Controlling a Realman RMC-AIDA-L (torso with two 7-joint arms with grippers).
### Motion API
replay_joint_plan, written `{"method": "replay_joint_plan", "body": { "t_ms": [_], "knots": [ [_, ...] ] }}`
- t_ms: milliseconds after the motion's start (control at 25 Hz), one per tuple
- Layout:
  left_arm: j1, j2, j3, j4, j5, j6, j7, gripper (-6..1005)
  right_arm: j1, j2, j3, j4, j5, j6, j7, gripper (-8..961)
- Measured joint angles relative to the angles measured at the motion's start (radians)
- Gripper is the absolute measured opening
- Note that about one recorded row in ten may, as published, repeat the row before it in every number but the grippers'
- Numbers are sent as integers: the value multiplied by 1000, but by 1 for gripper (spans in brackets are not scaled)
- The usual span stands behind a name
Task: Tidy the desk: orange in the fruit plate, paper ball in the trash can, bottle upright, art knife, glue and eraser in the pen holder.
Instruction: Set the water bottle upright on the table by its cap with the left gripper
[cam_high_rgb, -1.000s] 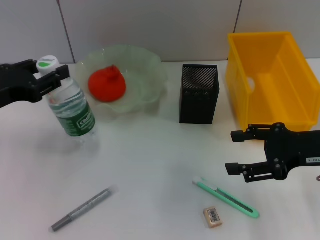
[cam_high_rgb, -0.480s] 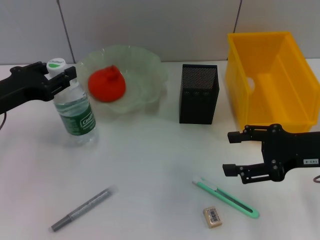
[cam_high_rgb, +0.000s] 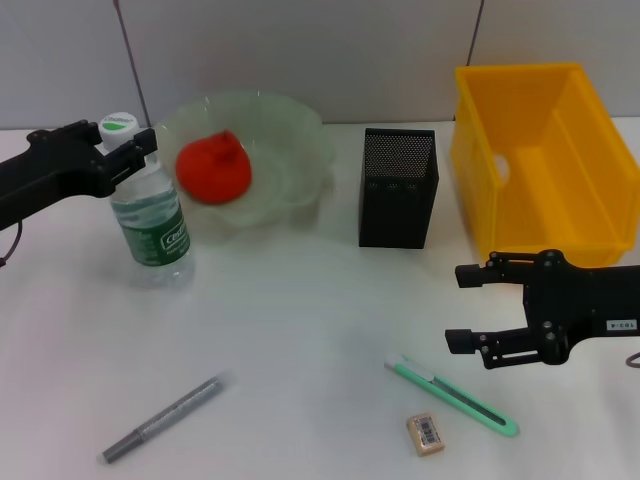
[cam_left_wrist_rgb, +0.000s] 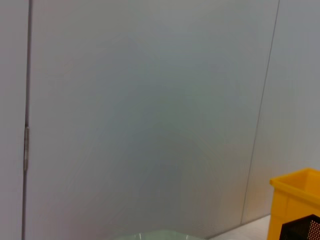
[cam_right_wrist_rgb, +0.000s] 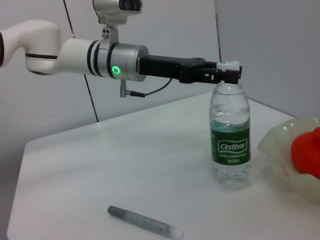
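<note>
A clear water bottle (cam_high_rgb: 149, 222) with a green label stands upright on the white desk (cam_high_rgb: 300, 330), just beside the fruit plate (cam_high_rgb: 290, 150) on the robot's left of it, as the left gripper (cam_high_rgb: 128, 150) clamps its fingers on the neck just under the white cap. The head view takes in the whole desk; the right wrist view, looking across from the far side, confirms the bottle's base sits flat on the desk and shows the left arm reaching level to the cap. The left wrist view shows the wall, the rim of the fruit plate, a corner of the yellow bin (cam_left_wrist_rgb: 295, 200) and the top edge of the black mesh pen holder (cam_left_wrist_rgb: 302, 227).

One orange (cam_high_rgb: 213, 167) lies in the one pale green fruit plate. One pen holder stands just to the robot's right of the plate, and one yellow bin stands beyond it, farther right. In front of the pen holder, near the desk's front edge, lie one green art knife (cam_high_rgb: 452, 394) and one eraser (cam_high_rgb: 425, 435), close together but apart. One grey pen (cam_high_rgb: 163, 419) lies well in front of the bottle.

The right gripper (cam_high_rgb: 460, 308) hovers with fingers spread apart in front of the bin, holding nothing, just behind the art knife.
</note>
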Motion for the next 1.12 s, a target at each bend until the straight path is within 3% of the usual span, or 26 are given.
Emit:
{"method": "replay_joint_plan", "body": {
  "t_ms": [1120],
  "knots": [
    [5,-1,7,-89,-52,15,117,538,2,0,-2,6,0,2,-2,836]
  ]
}}
